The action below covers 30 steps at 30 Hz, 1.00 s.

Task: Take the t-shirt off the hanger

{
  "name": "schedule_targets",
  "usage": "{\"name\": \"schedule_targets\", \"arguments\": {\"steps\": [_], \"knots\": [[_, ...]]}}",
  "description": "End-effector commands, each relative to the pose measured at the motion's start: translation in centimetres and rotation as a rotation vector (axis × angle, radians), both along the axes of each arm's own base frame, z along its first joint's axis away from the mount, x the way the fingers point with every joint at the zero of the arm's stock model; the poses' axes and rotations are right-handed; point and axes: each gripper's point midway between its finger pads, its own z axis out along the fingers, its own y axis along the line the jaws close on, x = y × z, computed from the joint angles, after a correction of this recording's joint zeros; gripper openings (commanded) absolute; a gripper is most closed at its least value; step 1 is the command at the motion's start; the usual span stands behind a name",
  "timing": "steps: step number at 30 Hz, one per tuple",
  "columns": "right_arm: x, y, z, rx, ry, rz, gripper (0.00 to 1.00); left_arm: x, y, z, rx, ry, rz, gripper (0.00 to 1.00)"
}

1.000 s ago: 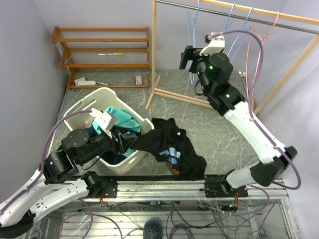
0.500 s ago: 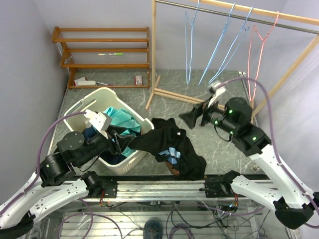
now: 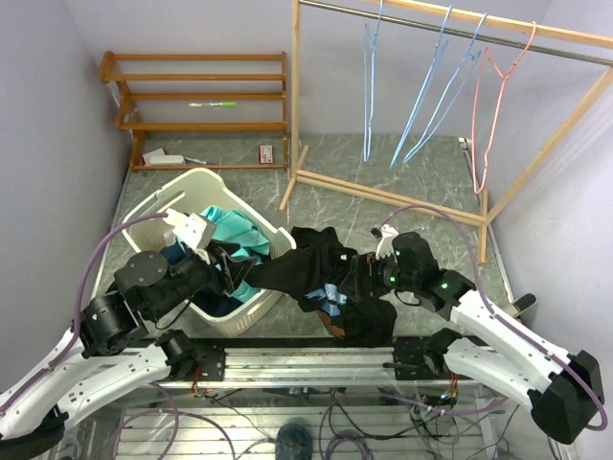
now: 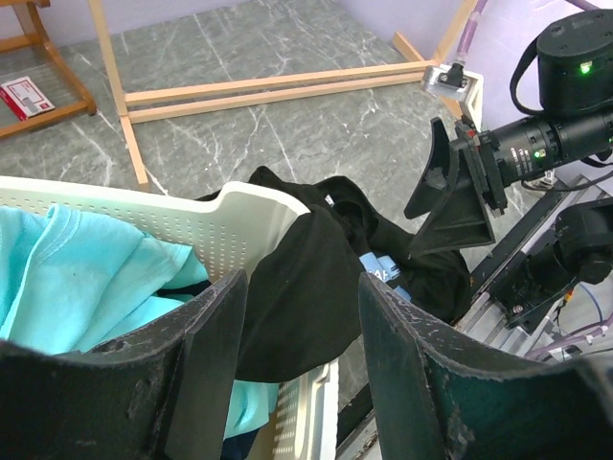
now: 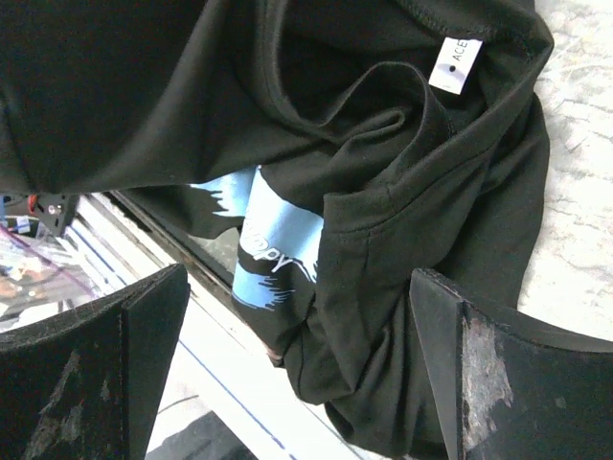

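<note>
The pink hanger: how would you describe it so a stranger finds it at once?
Find the wooden clothes rack at the back, with a metal rail along its top. Of the bare hangers on it, the pink hanger is the rightmost; its neighbours are blue hangers.

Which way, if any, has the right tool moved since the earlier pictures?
Yes. The right tool came down from beside the hanger rail to the black t-shirt.

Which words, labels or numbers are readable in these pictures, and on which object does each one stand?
"ACE", the rest hidden: white neck tag of the black t-shirt.
"OPPY", start hidden by a fold: light blue print on the same shirt.
Red and white box by the wooden shelf: print too small to read.
</note>
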Motion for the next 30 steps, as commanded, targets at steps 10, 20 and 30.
{"name": "schedule_targets", "arguments": {"steps": [10,20,30], "knots": [[1.8,3.3,-6.2,-0.231,-0.047,-0.093,1.0,0.8,0.1,-0.6,0.019,0.024,0.036,0.61],[4.5,3.4,-7.2,-0.367,-0.058,-0.205,0.19,0.6,0.4,-0.3,0.005,0.014,0.038,0.61],[7.9,9.1,10.5,-0.086,-0.318,-0.12,0.0,0.4,0.9,0.2,-0.014,-0.001,0.046,0.61]]}}
